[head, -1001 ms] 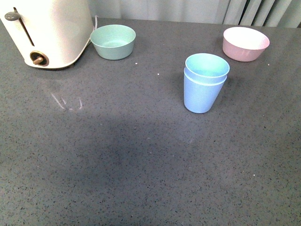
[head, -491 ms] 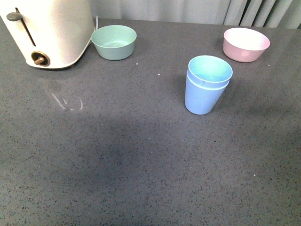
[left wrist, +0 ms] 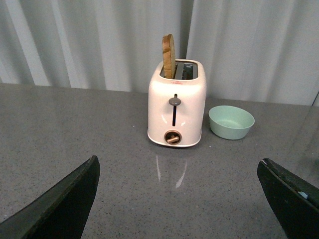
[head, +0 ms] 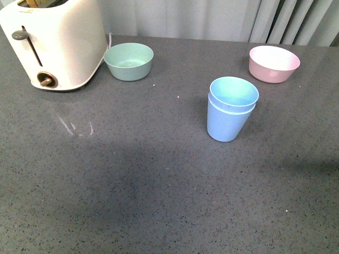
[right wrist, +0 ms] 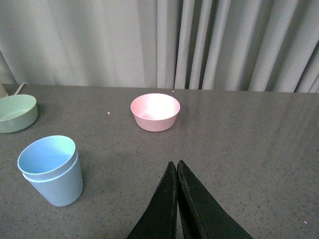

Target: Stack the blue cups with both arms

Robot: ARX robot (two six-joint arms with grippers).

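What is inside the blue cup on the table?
Another blue cup sits nested inside the outer blue cup, its rim sticking up above. The inner cup looks empty. Its lower part is hidden by the outer cup's wall.

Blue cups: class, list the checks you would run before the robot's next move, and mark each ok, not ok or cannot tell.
1. Blue cups nested one inside the other: ok.
2. Stack standing upright on the table: ok.
3. Left tool open and empty: ok.
4. Right tool shut, holding nothing, apart from the stack: ok.
5. Inner cup seated fully: cannot tell; its rim sits above the outer rim.
6. Pink bowl and green bowl apart from the stack: ok.
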